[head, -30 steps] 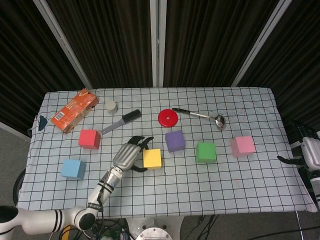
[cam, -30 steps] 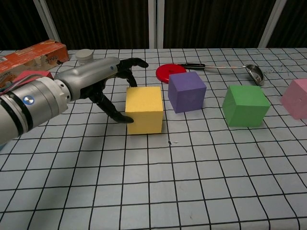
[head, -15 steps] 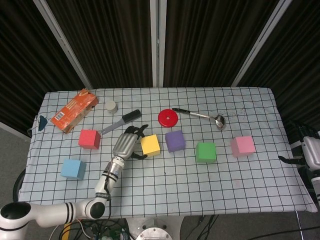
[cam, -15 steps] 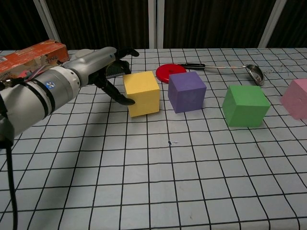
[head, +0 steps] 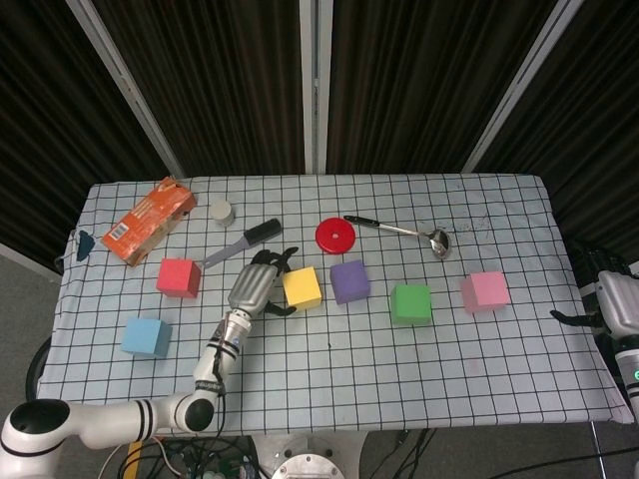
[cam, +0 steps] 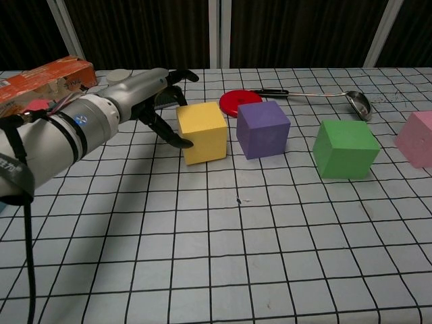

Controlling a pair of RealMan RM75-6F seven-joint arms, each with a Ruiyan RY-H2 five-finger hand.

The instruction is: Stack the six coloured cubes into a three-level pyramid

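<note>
Currently, the left hand (head: 254, 286) lies against the left face of the yellow cube (head: 302, 287), thumb at the cube's near left face and the other fingers curled round its far left corner; the chest view shows the same contact (cam: 156, 101). Whether this contact is a firm grip or only a push cannot be told.

Compared with one second ago, the yellow cube has moved up the tabletop (head: 329, 379), from the row below into line with the purple cube (head: 349, 281). It now sits just beside the purple cube, with a narrow gap between them, and is turned slightly off the grid lines. Over the last half second the cube and hand shifted only a little further toward the purple cube.

The green cube (head: 410, 303), pink cube (head: 485, 291), red cube (head: 179, 277) and blue cube (head: 146, 337) are unchanged, each standing apart on the tabletop. No cube rests on another.

The right hand (head: 611, 305) sits at the right edge of the tabletop, holding nothing visible; its finger position cannot be told.

The red disc (head: 335, 236), ladle (head: 404, 232) and orange carton (head: 149, 221) are unmoved.
</note>
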